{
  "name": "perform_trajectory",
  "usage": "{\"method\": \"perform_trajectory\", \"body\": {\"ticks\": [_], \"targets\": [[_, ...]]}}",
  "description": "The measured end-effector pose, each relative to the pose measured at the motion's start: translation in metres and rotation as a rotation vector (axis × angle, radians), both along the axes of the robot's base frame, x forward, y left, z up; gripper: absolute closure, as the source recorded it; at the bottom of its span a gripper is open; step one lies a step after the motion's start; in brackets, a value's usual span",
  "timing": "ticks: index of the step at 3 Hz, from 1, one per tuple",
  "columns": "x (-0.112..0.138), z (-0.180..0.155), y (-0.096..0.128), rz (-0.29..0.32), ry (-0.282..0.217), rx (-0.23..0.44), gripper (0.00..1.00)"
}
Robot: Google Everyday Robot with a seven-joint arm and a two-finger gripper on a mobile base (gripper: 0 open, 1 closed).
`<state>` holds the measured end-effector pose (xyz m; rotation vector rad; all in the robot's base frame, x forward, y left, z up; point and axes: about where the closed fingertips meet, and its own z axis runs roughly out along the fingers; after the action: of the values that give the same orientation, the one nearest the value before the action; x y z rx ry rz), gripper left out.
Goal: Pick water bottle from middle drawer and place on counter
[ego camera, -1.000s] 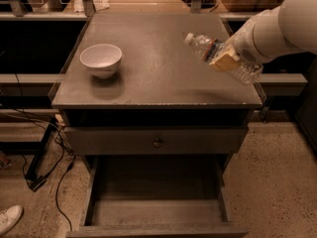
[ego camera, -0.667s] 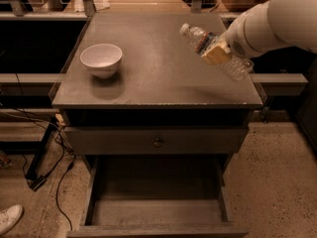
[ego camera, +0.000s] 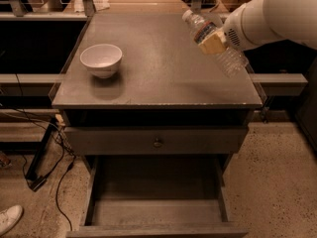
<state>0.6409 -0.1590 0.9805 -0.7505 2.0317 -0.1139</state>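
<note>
The water bottle [ego camera: 231, 60] is clear crinkled plastic with a white cap and a label band. It hangs tilted in the air over the right side of the counter [ego camera: 163, 68], cap pointing up and left. My gripper [ego camera: 212, 40] is shut around the bottle's middle, with a tan finger pad [ego camera: 215, 44] showing on it. The white arm comes in from the upper right. The middle drawer [ego camera: 156, 205] is pulled open at the bottom of the view, and its flat floor is bare.
A white bowl [ego camera: 101, 59] stands on the left part of the counter. A shut drawer front with a round knob [ego camera: 157, 143] sits above the open drawer. Cables [ego camera: 54, 162] and a white shoe [ego camera: 9, 218] lie on the floor at left.
My gripper has carried the bottle up and toward the back left, further over the counter's right side. The bowl and drawers have not moved.
</note>
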Motion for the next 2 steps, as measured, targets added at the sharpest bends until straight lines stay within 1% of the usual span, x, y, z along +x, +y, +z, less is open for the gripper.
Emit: {"method": "perform_trajectory", "body": {"ticks": [1, 2], "targets": [[-0.003, -0.002, 0.003, -0.006, 0.007, 0.005, 1.0], [0.001, -0.006, 0.02, -0.009, -0.022, 0.005, 1.0]]}}
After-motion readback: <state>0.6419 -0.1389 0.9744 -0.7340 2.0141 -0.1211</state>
